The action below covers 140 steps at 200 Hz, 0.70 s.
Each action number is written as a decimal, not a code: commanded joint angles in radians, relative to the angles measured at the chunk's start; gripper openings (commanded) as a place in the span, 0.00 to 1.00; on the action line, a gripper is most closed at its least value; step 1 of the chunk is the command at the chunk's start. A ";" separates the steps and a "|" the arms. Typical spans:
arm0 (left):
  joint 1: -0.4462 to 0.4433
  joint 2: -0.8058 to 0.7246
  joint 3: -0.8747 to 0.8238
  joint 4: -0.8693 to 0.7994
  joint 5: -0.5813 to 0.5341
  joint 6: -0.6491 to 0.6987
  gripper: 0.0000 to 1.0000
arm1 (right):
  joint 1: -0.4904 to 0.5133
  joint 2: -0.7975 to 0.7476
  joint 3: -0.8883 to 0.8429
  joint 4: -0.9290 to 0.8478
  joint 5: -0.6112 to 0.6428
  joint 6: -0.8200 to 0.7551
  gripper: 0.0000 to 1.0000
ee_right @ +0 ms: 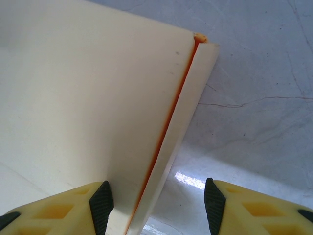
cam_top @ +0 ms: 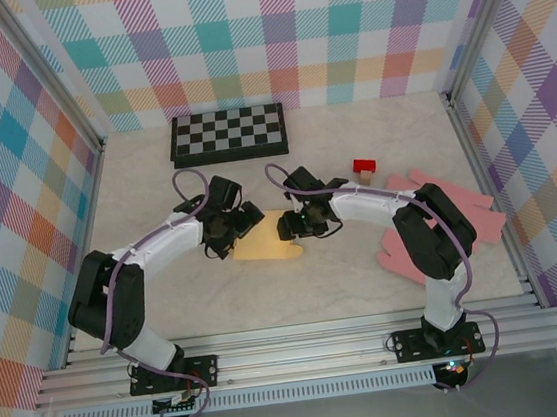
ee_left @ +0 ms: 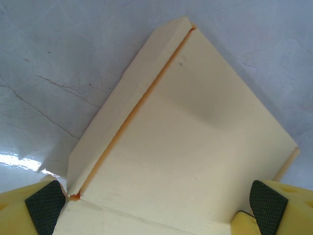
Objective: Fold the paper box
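The paper box (cam_top: 267, 242) is a flat pale-yellow sheet lying on the marble table between the two arms. My left gripper (cam_top: 227, 232) hovers over its left part, jaws wide open. In the left wrist view the box (ee_left: 186, 147) spans the gap of the left gripper (ee_left: 155, 208), with a narrow flap (ee_left: 122, 112) folded up along its left edge. My right gripper (cam_top: 297, 228) is open at the box's right edge. In the right wrist view the box's (ee_right: 88, 107) raised side flap (ee_right: 188, 112) runs between the jaws of the right gripper (ee_right: 158, 205), apart from the right pad (ee_right: 214, 205).
A folded chessboard (cam_top: 228, 135) lies at the back of the table. A small red block (cam_top: 363, 167) sits behind the right arm. A pink glove-shaped cloth (cam_top: 460, 210) lies at the right, partly under the right arm. Plaid walls enclose the table.
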 commanded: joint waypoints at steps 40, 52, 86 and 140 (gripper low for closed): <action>-0.018 0.055 0.020 -0.061 -0.015 0.028 1.00 | -0.004 0.030 -0.030 -0.016 0.007 -0.020 0.56; -0.018 0.052 0.027 -0.086 -0.040 0.043 1.00 | -0.005 0.031 -0.030 -0.016 0.004 -0.019 0.56; -0.018 0.067 0.020 -0.070 -0.018 0.039 1.00 | -0.009 0.027 -0.029 -0.022 0.007 -0.026 0.56; -0.019 0.076 0.023 -0.048 0.004 0.012 1.00 | -0.010 0.027 -0.032 -0.019 0.000 -0.029 0.56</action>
